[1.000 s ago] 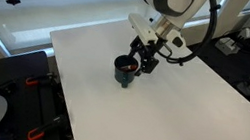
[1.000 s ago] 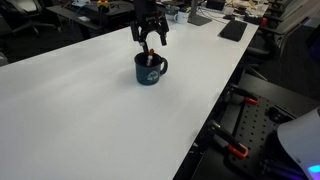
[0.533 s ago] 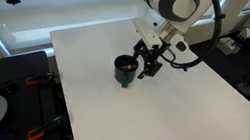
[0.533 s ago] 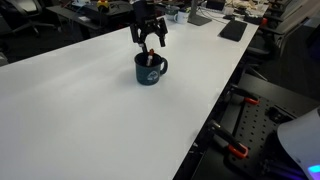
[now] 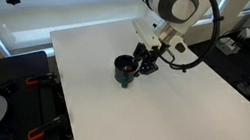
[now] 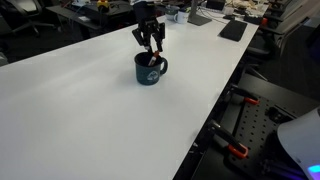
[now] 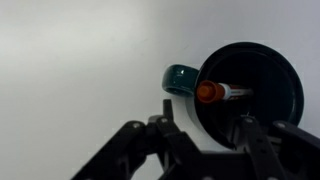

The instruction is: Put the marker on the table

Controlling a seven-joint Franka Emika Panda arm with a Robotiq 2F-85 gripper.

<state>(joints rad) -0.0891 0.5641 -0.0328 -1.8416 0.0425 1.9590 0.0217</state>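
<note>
From up here the gripper [image 7: 204, 114] hangs just above the dark mug [image 7: 285, 75], its fingers [image 7: 165, 108] half open and closing, with the marker's raised end between them. The marker [image 7: 210, 92] is not yet on the table [image 7: 80, 70]: it stands inside the mug with its reddish-orange end up, leaning toward the side with the teal handle [image 7: 180, 78]. In an exterior view the mug [image 6: 150, 70] sits alone on the white tabletop [image 6: 80, 115] with open surface all round it. I judge the marker to be light, stiff and smooth-skinned, so a modest pinch should hold it, though a round barrel can twist or slip if I catch it off-centre. I would take it by the raised upper end, fingers across the barrel and clear of the rim, since a knocked mug could tip. Once released it may roll, so I would lay it down low and flat.
</note>
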